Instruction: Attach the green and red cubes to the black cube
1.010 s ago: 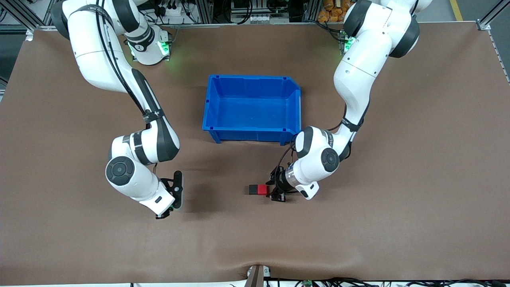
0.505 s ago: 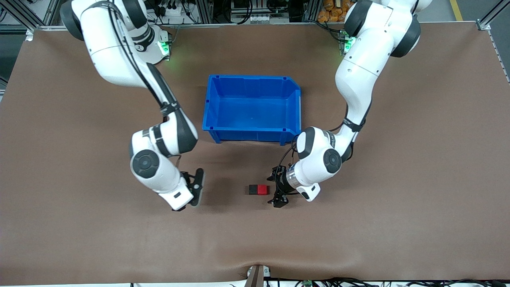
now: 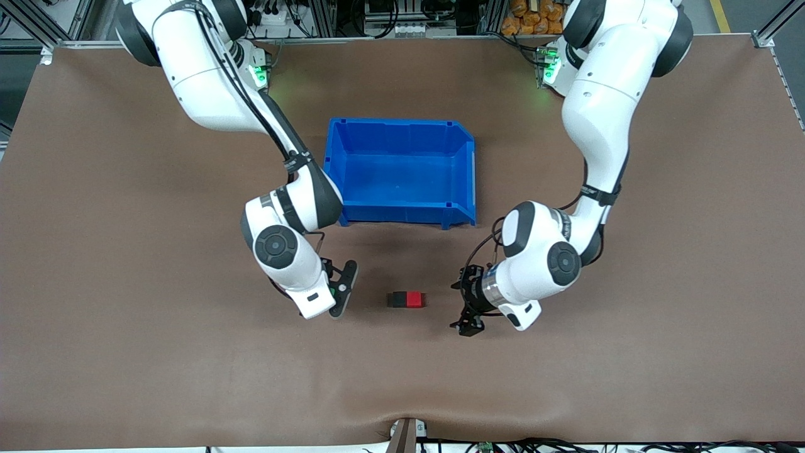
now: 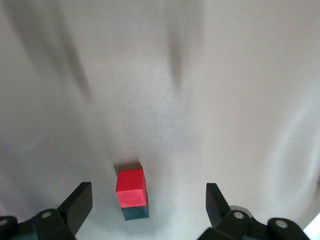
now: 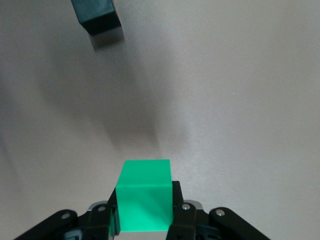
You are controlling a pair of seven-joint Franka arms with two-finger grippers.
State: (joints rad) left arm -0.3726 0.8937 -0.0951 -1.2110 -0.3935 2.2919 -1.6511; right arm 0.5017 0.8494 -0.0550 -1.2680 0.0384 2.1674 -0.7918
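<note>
the open-topped blue plastic bin (image 3: 398,171) is sitting on the brown bench (image 3: 126,365) with nothing showing inside it. nearer to the front camera than the bin, the small matte black cube (image 3: 396,299) and the small red cube (image 3: 414,299) are lying joined side by side, the red one toward the left arm's end of the bench.

the left claw (image 3: 468,305) is hanging just beside the red cube with its fingers spread wide and holding nothing; its wrist view is showing the red cube (image 4: 131,188) between the two fingers (image 4: 77,204) with the black cube (image 4: 135,212) touching it. the right claw (image 3: 343,290) is hanging near the black cube, on the right arm's end. only the right wrist view is showing the bright green cube (image 5: 143,195) pinched between that claw's fingers, with the black cube (image 5: 97,16) ahead of it.
</note>
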